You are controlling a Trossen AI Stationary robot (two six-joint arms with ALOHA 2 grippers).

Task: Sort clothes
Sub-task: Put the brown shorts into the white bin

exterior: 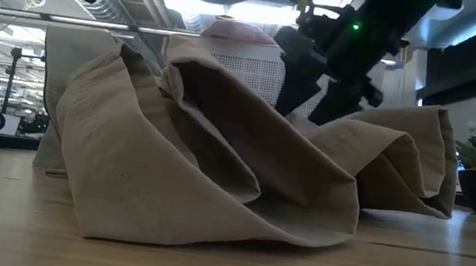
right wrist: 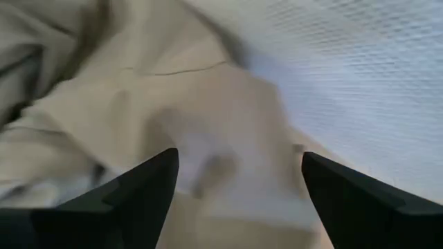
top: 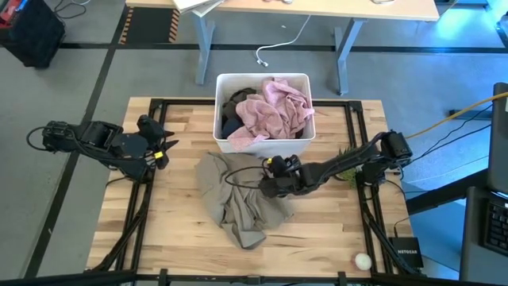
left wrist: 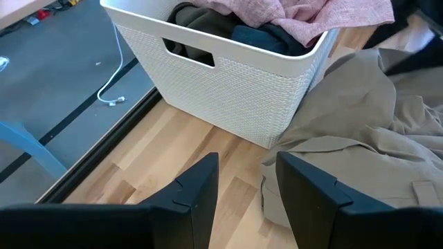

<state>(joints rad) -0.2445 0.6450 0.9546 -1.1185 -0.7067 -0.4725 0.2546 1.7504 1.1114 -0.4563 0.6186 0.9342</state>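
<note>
With your right gripper [top: 270, 168] spread wide and empty over the khaki garment [top: 238, 199] heaped mid-table just before the white bin [top: 262, 141], bite one thick fold deeply, lifting clear of the bin wall.

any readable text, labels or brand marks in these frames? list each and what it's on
"NETGEAR": appears to be printed in white on the small black box at the wooden table's near right corner, high view; tiny, so this reading is uncertain.
No text shows on the white woven-pattern plastic bin, the khaki-beige garment or the pale pink garment.
Nothing else is readable.
</note>
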